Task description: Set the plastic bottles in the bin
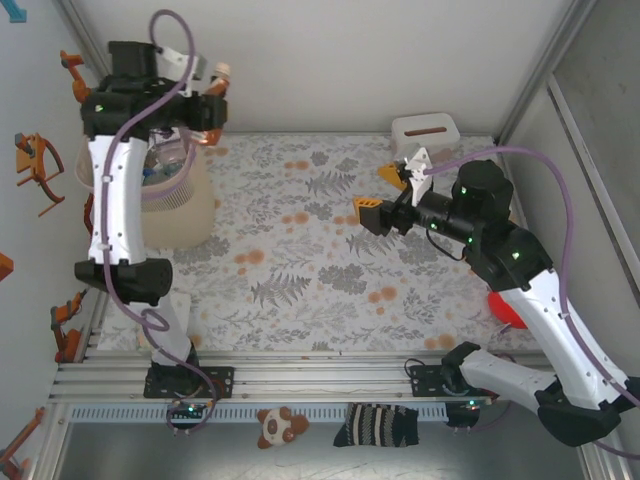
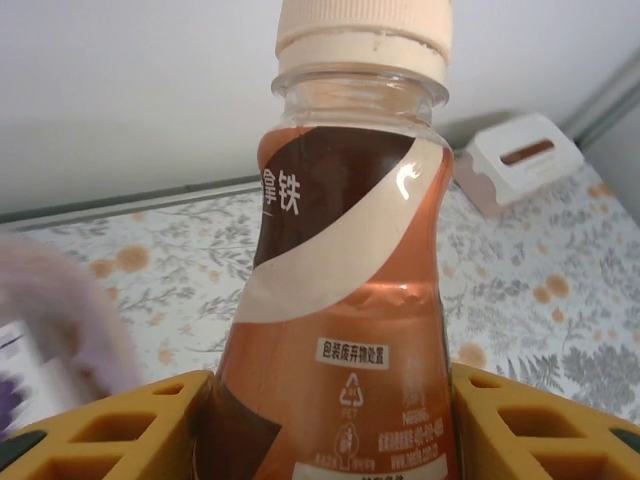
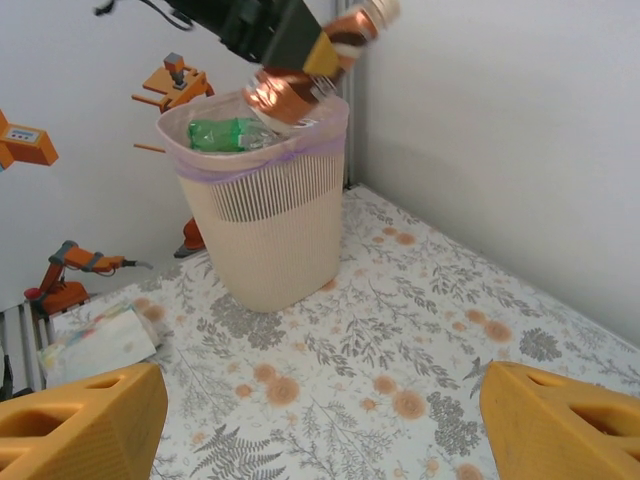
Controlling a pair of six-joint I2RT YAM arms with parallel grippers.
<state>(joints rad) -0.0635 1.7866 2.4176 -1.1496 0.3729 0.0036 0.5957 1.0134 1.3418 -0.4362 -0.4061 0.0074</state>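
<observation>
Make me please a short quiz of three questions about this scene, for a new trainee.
1. True or false: the right gripper is shut.
2. The bottle in the left gripper has a cap of which colour? A) blue B) cream C) green
3. Fill in: the left gripper holds its bottle above the rim of the pale ____, where a green bottle already lies.
Key: 1 false, it is open and empty; 2 B; 3 bin.
</observation>
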